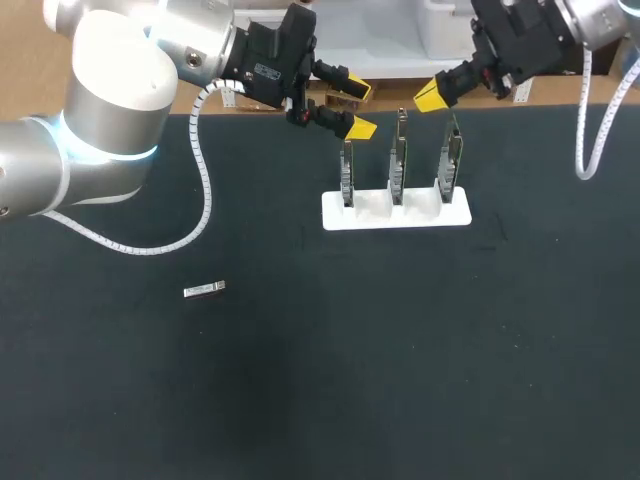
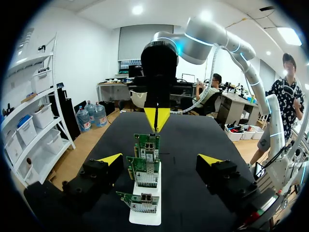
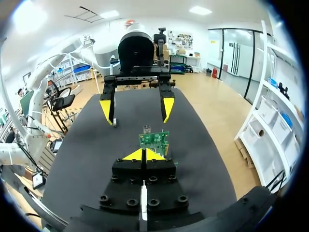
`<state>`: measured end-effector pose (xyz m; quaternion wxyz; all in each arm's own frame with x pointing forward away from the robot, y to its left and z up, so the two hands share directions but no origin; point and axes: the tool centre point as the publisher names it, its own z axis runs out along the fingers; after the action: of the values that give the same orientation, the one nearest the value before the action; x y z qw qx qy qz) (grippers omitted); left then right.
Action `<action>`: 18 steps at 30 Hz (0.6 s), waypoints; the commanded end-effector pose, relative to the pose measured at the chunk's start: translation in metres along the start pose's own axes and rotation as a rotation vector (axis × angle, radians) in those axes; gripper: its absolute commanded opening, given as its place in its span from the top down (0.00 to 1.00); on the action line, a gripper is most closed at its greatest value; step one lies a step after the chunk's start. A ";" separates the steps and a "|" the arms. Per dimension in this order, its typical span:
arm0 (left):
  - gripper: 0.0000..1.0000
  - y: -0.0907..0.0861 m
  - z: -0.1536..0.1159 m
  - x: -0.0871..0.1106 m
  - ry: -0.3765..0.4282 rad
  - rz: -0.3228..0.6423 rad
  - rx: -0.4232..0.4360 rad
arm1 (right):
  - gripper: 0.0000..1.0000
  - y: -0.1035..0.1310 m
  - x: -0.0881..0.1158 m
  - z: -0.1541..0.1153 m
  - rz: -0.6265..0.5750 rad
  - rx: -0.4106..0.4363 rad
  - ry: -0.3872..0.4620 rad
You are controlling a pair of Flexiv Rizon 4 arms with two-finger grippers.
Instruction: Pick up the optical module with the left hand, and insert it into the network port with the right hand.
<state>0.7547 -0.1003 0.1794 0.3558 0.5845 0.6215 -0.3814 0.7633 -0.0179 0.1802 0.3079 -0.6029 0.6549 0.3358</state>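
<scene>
Black tabletop (image 1: 420,380) bears the optical module (image 1: 204,290) well apart from the white holder (image 1: 396,212): probably light, rigid, slick; pinch its long sides. Left gripper (image 1: 360,109) gapes empty; right gripper (image 1: 432,95) closed, empty.

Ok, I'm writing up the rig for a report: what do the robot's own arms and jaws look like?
The left arm and right arm are rounded silver-white tubes; the left shows a glowing blue ring at a joint. A white coiled cable trails from each. Each ends in a blocky black head with two jaws tipped in bright yellow wedges.
</scene>
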 end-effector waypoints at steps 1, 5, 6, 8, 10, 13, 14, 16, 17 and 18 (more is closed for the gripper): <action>0.00 0.001 0.000 -0.001 0.004 -0.001 0.003 | 1.00 -0.007 -0.005 0.005 -0.005 -0.010 0.001; 0.00 0.001 0.000 -0.001 0.004 -0.001 0.003 | 1.00 -0.009 -0.009 0.009 -0.012 -0.016 -0.002; 0.00 0.001 0.000 -0.001 0.004 -0.001 0.003 | 1.00 -0.010 -0.009 0.010 -0.013 -0.017 -0.003; 0.00 0.001 0.000 -0.001 0.004 -0.001 0.003 | 1.00 -0.011 -0.010 0.012 -0.015 -0.020 -0.003; 0.00 0.001 0.000 -0.001 0.004 -0.001 0.003 | 1.00 -0.012 -0.011 0.014 -0.020 -0.027 -0.001; 0.00 0.001 0.000 -0.001 0.004 -0.001 0.003 | 1.00 -0.012 -0.011 0.017 -0.025 -0.033 0.003; 0.00 0.001 0.000 -0.001 0.004 -0.001 0.003 | 1.00 -0.013 -0.012 0.018 -0.025 -0.035 0.004; 0.00 0.001 0.000 -0.001 0.004 -0.001 0.003 | 1.00 -0.013 -0.012 0.019 -0.025 -0.039 0.005; 0.00 0.001 0.000 -0.001 0.004 -0.001 0.003 | 1.00 -0.013 -0.011 0.019 -0.025 -0.040 0.006; 0.00 0.001 0.000 -0.001 0.004 -0.001 0.003 | 1.00 -0.013 -0.011 0.020 -0.025 -0.041 0.007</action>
<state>0.7547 -0.1003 0.1794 0.3558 0.5845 0.6215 -0.3814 0.7727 0.0025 0.1776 0.3005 -0.6174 0.6421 0.3410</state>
